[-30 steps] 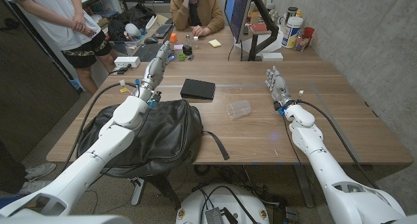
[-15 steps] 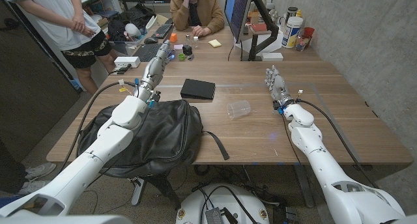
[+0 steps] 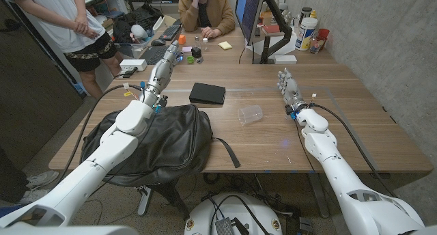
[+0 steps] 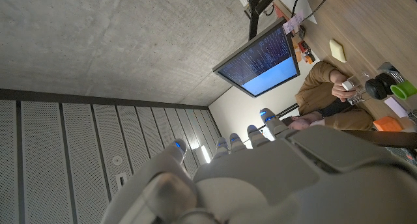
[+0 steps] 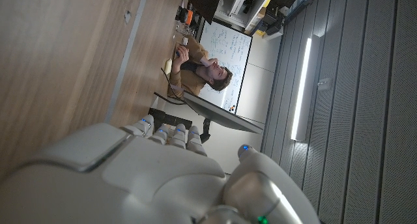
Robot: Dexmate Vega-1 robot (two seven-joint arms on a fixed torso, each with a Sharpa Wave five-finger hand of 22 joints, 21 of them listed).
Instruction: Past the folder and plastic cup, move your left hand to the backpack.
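Left hand (image 3: 160, 72) hangs over the table's far left with fingers stretched out, holding nothing. Backpack (image 3: 160, 139) sits nearer the robot, under that forearm, black, floppy, at the near left edge, strap trailing right.

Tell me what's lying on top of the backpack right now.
The left arm's forearm crosses above the backpack; contact can't be judged. The left hand is beyond it, over bare table. What's under the arm is covered.
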